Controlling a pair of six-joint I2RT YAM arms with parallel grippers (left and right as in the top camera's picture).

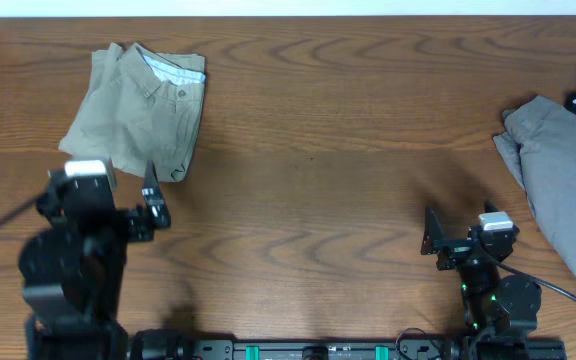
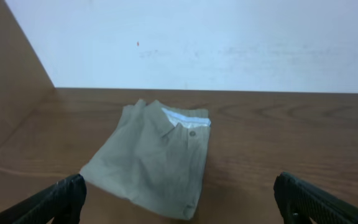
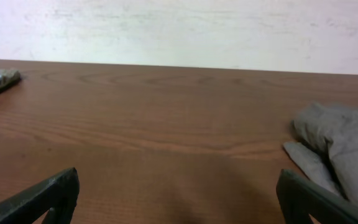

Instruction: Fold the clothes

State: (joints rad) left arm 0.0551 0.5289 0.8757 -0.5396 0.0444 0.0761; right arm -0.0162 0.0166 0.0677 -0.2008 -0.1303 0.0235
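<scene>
Overhead, the khaki-green shorts [image 1: 138,110] lie at ten o'clock on the wooden table [image 1: 318,200], already doubled into a compact, uneven wedge. My left claw [image 2: 179,190] hangs just short of their near edge, jaws spread wide and holding nothing. My right claw [image 3: 179,193] is just as wide and empty at five o'clock, well apart from them. I judge this fold nearly finished. To finish it well I would come in low from six o'clock, pinch the loose near corner through every layer, and draw it flat rather than lift it, so the stack does not spill open. The cloth looks like soft matte cotton, lightly creased, with a button and a strip of whitish lining showing at twelve o'clock. A grey garment [image 1: 563,190], smoother and slumped, lies unfolded at three o'clock on the glossy, strongly grained wood.
</scene>
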